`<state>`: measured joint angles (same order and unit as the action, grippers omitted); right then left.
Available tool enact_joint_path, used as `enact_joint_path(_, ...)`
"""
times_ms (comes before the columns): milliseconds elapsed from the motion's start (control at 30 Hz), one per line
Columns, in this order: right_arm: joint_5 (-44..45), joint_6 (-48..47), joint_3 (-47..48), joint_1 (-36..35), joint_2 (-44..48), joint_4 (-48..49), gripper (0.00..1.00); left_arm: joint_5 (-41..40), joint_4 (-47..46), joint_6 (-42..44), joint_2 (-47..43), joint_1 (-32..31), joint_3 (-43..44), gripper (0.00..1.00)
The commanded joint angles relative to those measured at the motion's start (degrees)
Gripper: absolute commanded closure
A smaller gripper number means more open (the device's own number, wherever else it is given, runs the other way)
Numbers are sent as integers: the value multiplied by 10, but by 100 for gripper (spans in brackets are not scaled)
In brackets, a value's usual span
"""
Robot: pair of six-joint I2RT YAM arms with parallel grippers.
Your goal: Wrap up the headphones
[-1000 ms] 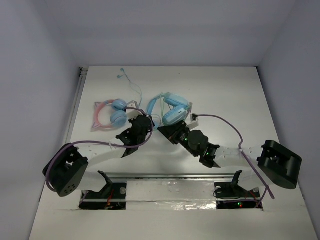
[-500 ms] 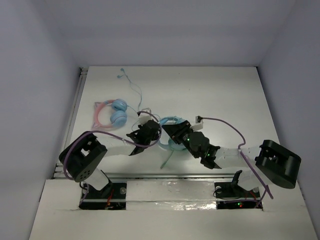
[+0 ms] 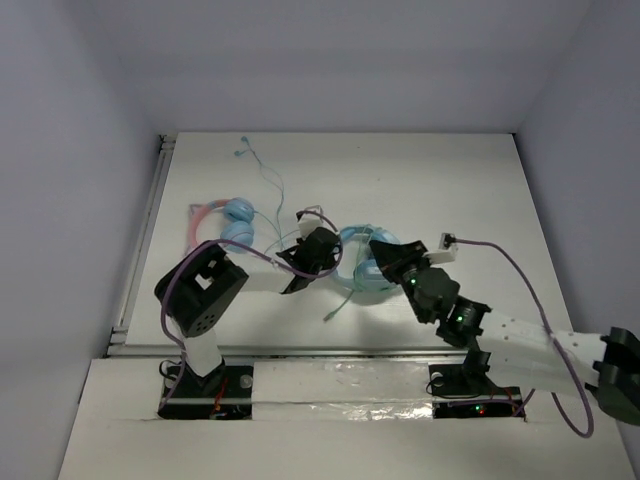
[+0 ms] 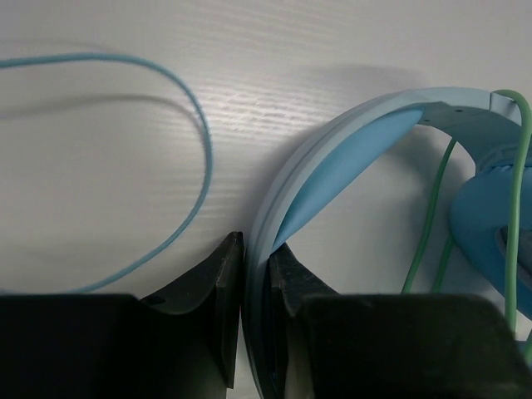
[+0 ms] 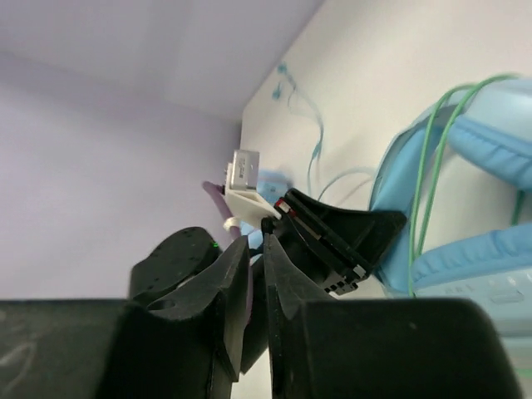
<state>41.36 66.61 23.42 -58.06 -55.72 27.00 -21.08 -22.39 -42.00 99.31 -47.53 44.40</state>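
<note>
The light-blue headphones [image 3: 355,283] lie mid-table between my two grippers. My left gripper [image 4: 253,245] is shut on their wide headband [image 4: 349,141], which runs up and to the right from the jaws. The thin green cable [image 4: 428,216] loops over the band and earcup, and its loose end [image 3: 335,308] trails toward the near edge. My right gripper [image 5: 258,241] hovers just right of the earcups [image 5: 490,141], its jaws almost together with only a slit and nothing seen between them. It faces the left gripper [image 5: 341,237].
Smaller pink-banded headphones [image 3: 222,226] lie left of the left gripper. A thin blue earbud cable [image 3: 262,172] curls from the back of the table toward them and also passes left of the left jaws, cable [image 4: 195,125]. White walls enclose the table on three sides.
The left arm has swung right, dragging the headphones right and nearer by the headband. The right arm shifted right as well; its jaws widened briefly, then narrowed again.
</note>
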Motion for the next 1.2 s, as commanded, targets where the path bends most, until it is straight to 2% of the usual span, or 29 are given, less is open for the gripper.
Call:
enact_joint_path(0, 100, -80, 2, 6, 99, -117, 82, 3, -61, 3, 26, 0, 66, 100)
enact_joint_path(133, 121, -136, 17, 6, 208, -211, 80, 11, -85, 20, 83, 0, 117, 100)
enact_joint_path(200, 124, -164, 39, 6, 255, -266, 73, 20, -74, 27, 98, 0, 158, 100)
enact_joint_path(233, 134, -169, 49, 6, 268, -294, 61, 22, -67, 27, 107, 0, 167, 99)
enact_joint_path(300, 143, -183, 81, 6, 289, -354, 46, 30, -75, 33, 101, 0, 165, 83)
enact_joint_path(333, 149, -189, 93, 6, 303, -369, 28, 28, -78, 34, 83, 0, 160, 64)
enact_joint_path(367, 151, -201, 104, 6, 307, -398, 21, 13, -80, 38, 71, 0, 153, 58)
enact_joint_path(400, 153, -205, 132, 6, 309, -414, 9, 7, -82, 39, 56, 0, 136, 52)
enact_joint_path(433, 158, -211, 144, 6, 312, -441, 4, -7, -82, 43, 22, 0, 128, 42)
enact_joint_path(467, 159, -221, 159, 6, 311, -451, 0, -7, -82, 47, 4, 0, 120, 38)
enact_joint_path(533, 163, -234, 200, 6, 308, -469, 0, -22, -78, 61, -58, 0, 100, 26)
enact_joint_path(667, 175, -269, 274, 6, 295, -522, 0, -30, -64, 83, -180, -5, 68, 16)
enact_joint_path(833, 128, -314, 347, 6, 295, -565, 0, -7, -9, 104, -341, -5, 46, 13)
enact_joint_path(1033, 33, -371, 362, 6, 377, -504, 0, 19, 75, 126, -522, -11, 27, 6)
enact_joint_path(1167, 47, -384, 348, 6, 397, -479, 0, 25, 97, 143, -609, -11, 0, 6)
